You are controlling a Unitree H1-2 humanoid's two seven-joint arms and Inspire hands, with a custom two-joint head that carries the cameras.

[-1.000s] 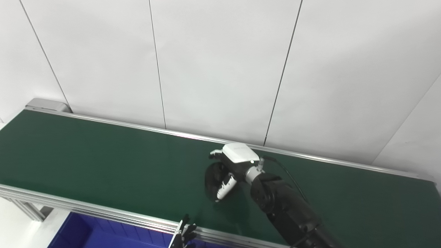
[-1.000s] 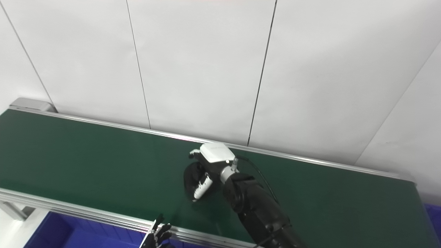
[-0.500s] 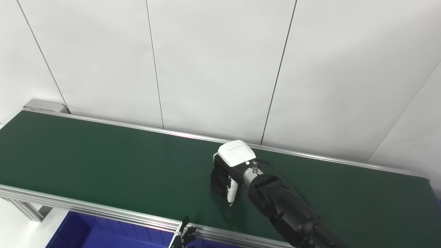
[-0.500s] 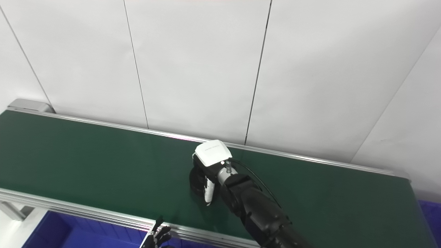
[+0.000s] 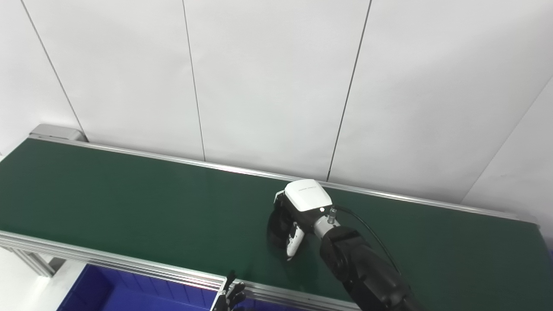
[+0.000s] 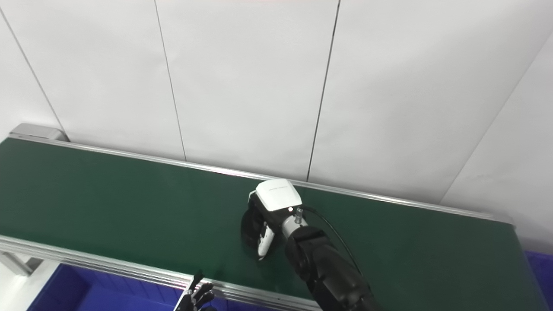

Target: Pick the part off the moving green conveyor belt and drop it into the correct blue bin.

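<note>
My right hand sits low on the green belt, its white back turned up and its fingers curled downward around a dark part, which lies under the palm and toward my left. The part is a black, rounded, disc-like thing, mostly hidden by the hand; only its left edge shows, and I cannot tell its long axis or whether it is clear of the belt. The hand appears closed on the part (the contact itself is out of sight beneath the palm, so I judge the grasp made or nearly made). The part is at mid-belt, nearer the far rail than the near one. My left hand barely shows at the bottom edge, just in front of the near rail; its fingertips look spread and it carries nothing. It is well apart from the part, so the right hand is the nearer by far. A blue bin lies below the near rail on the left, down and to the left of the gripped part; another blue edge shows at far right.
</note>
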